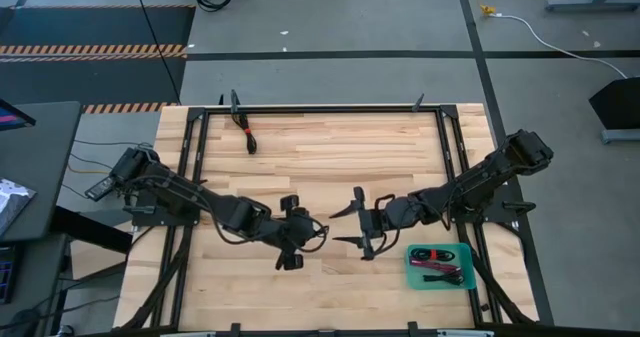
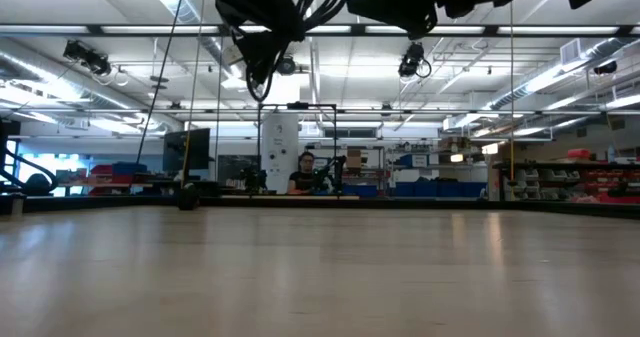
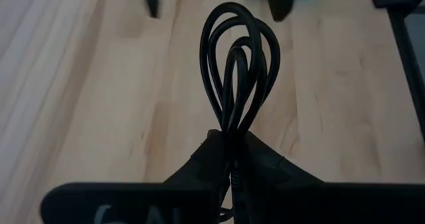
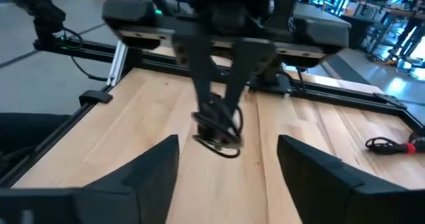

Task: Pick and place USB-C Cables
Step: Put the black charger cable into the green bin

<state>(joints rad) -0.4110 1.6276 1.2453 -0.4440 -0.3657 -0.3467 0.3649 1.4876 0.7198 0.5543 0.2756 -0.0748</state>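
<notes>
My left gripper (image 1: 316, 233) is near the middle of the table, shut on a black coiled USB-C cable (image 3: 239, 64). The right wrist view also shows this cable (image 4: 219, 127), under the left fingers. My right gripper (image 1: 343, 225) faces it from the right, open, with its fingers (image 4: 156, 167) apart and clear of the coil. A teal tray (image 1: 415, 272) near the right near corner holds several cable bundles (image 1: 437, 260), black, red-tied and maroon. One more black cable with a red tie (image 1: 250, 137) lies flat by the far left edge. My left gripper pinches the black coil between its two fingers around the middle of the bundle (image 3: 230, 139). The fingers slant down from the table's left. The loops (image 3: 240, 31) stick out past the fingertips. The coil is lifted clear of the table.
Black frame rails (image 1: 455, 147) run along the left, right and far edges of the wooden tabletop (image 1: 330, 167). In the low view the arms' wiring (image 2: 270, 27) hangs high above the table. A person (image 2: 303, 172) sits far behind the table.
</notes>
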